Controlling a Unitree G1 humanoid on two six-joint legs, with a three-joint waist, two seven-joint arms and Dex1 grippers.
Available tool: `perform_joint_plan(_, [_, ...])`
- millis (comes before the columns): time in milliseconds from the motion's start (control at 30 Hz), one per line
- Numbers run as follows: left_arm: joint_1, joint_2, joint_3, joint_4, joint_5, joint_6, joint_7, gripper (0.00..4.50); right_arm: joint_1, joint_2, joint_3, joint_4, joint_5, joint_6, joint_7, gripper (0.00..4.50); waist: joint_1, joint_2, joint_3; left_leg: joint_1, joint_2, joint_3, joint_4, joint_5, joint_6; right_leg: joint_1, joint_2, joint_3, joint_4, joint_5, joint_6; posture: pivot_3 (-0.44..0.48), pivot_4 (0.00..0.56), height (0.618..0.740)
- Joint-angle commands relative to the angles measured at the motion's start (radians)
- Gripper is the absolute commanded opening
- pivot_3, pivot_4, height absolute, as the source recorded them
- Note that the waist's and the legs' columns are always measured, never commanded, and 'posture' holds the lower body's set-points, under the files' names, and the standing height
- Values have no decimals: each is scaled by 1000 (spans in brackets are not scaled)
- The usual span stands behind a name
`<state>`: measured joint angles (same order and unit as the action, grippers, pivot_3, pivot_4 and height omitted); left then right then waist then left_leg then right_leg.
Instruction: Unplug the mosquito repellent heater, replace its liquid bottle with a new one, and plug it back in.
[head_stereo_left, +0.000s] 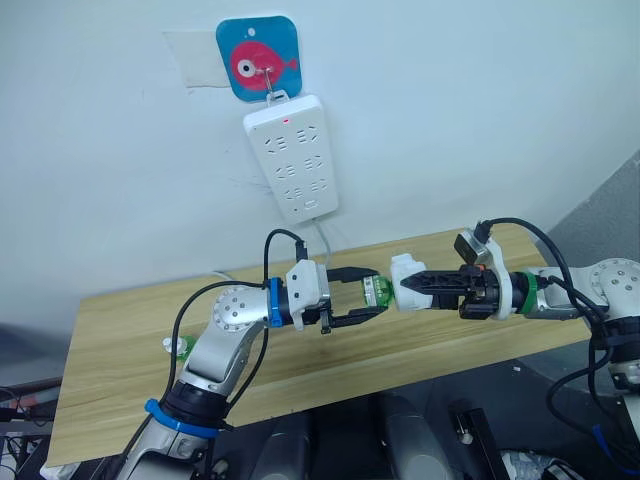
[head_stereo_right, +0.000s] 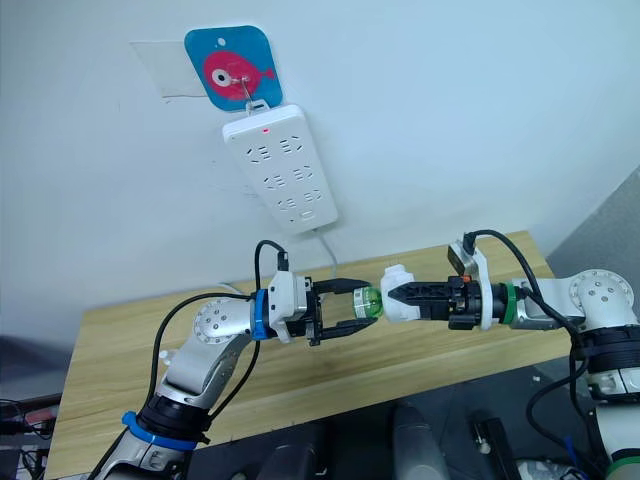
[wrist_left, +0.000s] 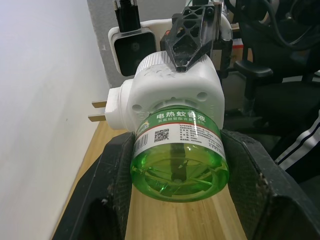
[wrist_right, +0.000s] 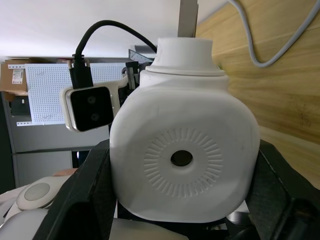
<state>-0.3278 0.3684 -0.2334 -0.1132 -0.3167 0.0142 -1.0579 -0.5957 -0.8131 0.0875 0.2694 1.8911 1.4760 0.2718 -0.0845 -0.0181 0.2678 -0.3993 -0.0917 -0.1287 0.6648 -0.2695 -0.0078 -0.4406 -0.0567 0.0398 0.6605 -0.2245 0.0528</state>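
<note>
While your left hand (head_stereo_left: 372, 297) clamps the green bottle (head_stereo_left: 377, 291) and your right hand (head_stereo_left: 408, 283) grips the heater (head_stereo_left: 407, 277), both hang above the table's (head_stereo_left: 120, 340) middle, opposed so you can twist them apart.

Left end effector (head_stereo_left: 372, 296) on green bottle (head_stereo_left: 377, 291), right end effector (head_stereo_left: 411, 284) on white mosquito repellent heater (head_stereo_left: 405, 273), above wooden desk (head_stereo_left: 120, 350)
</note>
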Motion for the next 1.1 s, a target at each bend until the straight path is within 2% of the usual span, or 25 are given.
perform_joint_plan(33, [-7,6,22,-63,-165,245,12,2279,-6,-14,-53,-127,-88,31,123,2989,0,0,0,0,0,0,0,0,0,0,0,0,0,0,0,-140,259,740])
perform_joint_plan(167, [-42,19,82,-85,-389,617,79,2279,-5,-17,-71,-181,-201,40,239,2989,-1,0,0,0,0,-1,1,0,0,0,1,-1,1,0,0,-144,262,740])
perform_joint_plan(233, [-84,24,153,-24,-615,942,153,2279,-3,-32,-70,-234,-279,40,327,2989,-2,0,0,0,0,-1,1,0,0,0,1,-1,1,0,0,-146,266,740])
perform_joint_plan(300, [-140,5,248,109,-838,1235,262,2279,-14,-31,-73,-239,-320,44,375,2989,-4,0,0,0,0,-1,1,0,0,0,2,-1,1,0,0,-146,266,740])
perform_joint_plan(400, [-205,-19,321,286,-945,1455,357,2279,-22,-30,-70,-244,-370,52,438,2989,-4,-1,0,0,0,-1,2,0,0,0,3,-2,2,0,1,-146,266,740])
perform_joint_plan(467, [-217,-12,307,280,-952,1516,360,2279,-20,-33,-67,-251,-402,57,472,2989,-5,-1,0,0,0,-1,3,0,0,-1,2,-2,2,0,1,-150,270,740])
perform_joint_plan(533, [-227,-17,305,264,-961,1544,366,2279,-20,-31,-70,-250,-426,66,495,2989,-5,-1,0,0,0,0,2,0,0,-1,2,-1,2,0,0,-150,270,740])
perform_joint_plan(600, [-241,-36,321,267,-962,1544,390,2998,-23,-23,-77,-240,-439,75,507,2989,-3,-1,0,0,0,0,2,0,0,-1,1,0,2,0,0,-150,270,740])
perform_joint_plan(767, [-241,-52,369,259,-939,1508,442,4463,-24,-8,-108,-210,-452,105,518,2989,-1,-1,0,0,0,0,2,0,-1,-1,1,0,2,0,0,-144,272,740])
perform_joint_plan(900, [-218,-31,405,209,-916,1463,457,4486,-17,9,-137,-187,-446,123,505,2989,-1,-1,0,0,0,1,2,0,-1,-2,0,1,2,0,0,-135,268,740])
perform_joint_plan(1000, [-169,60,324,-10,-775,1246,318,4486,-17,30,-175,-132,-440,133,469,2989,-1,-1,1,0,0,1,2,1,-2,-2,0,1,2,0,-1,-132,266,740])
perform_joint_plan(1100, [-114,108,290,-145,-645,1012,215,4486,-17,40,-202,-90,-446,138,447,2989,5,-1,1,0,0,2,1,1,-3,-2,0,2,1,1,-1,-117,265,740])
